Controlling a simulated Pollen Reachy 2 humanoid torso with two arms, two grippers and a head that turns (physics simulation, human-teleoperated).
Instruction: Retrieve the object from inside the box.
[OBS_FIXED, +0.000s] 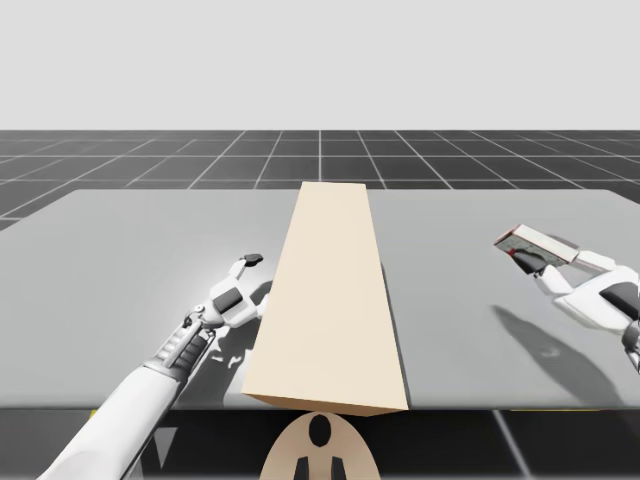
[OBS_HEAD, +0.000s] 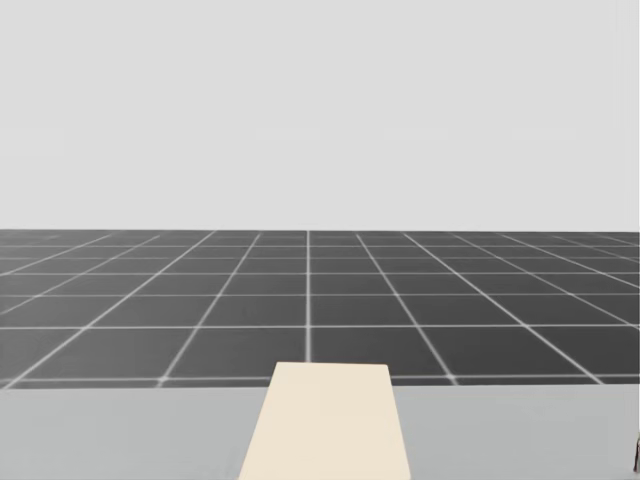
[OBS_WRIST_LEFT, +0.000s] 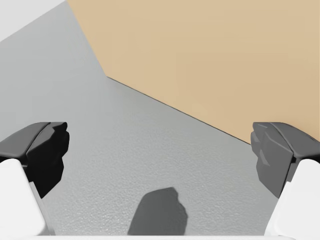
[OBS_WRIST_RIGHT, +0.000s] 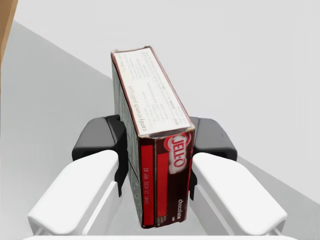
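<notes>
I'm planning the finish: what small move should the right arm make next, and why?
Probably lower the right gripper toward the bare table and set the small red box down. The gripper is shut on it from both sides, its shadow falls on the table below, and it hangs well clear of the big tan box.

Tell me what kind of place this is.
Most likely a simulated test bench, not a real room: a plain grey table on a dark gridded floor under a blank pale backdrop, with a long tan box on it.
</notes>
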